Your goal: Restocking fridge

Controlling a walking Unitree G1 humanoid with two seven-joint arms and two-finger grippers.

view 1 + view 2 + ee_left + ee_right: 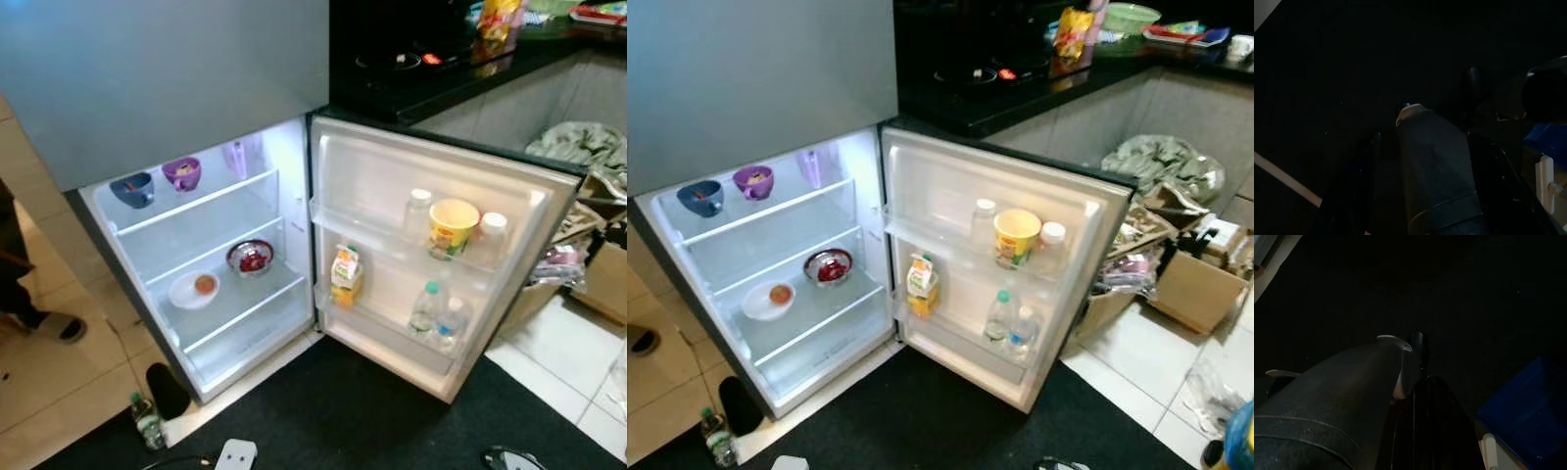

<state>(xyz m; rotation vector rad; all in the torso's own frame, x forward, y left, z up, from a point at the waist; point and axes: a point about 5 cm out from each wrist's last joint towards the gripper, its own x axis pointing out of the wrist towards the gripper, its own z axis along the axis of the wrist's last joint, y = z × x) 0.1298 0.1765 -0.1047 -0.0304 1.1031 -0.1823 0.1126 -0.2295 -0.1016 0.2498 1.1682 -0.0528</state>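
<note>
Two bowls sit on the top shelf of the open fridge (294,147): a blue bowl (132,188) and a purple bowl (182,172). On the middle shelf sit a white plate (194,290) with something round and orange on it and, at its 2 o'clock, a shiny bowl (251,257) with red food.

The fridge door (549,211) swings wide open to the right. Its upper rack holds a yellow cup (453,227) between two white-capped jars. Its lower rack holds a juice carton (345,275) at the 9 o'clock end and two clear bottles (436,313) at the 3 o'clock end.

A black mat (333,411) lies on the floor in front. A small bottle (147,421) stands on the floor near the fridge's low corner, at 7 o'clock from the shelves. A person's foot (59,326) is at the far 9 o'clock edge. Boxes and cloth are piled at 3 o'clock.

Both arms hang low. The left tool (1425,147) is over the dark mat, and it is too dark to tell if it is open or holding anything. The right tool (1418,382) is dark too, so I cannot tell.

What could go wrong? I think the door racks have free space, but a new thing pushed in could knock a bottle out. The robot could also kick the small bottle on the floor.
</note>
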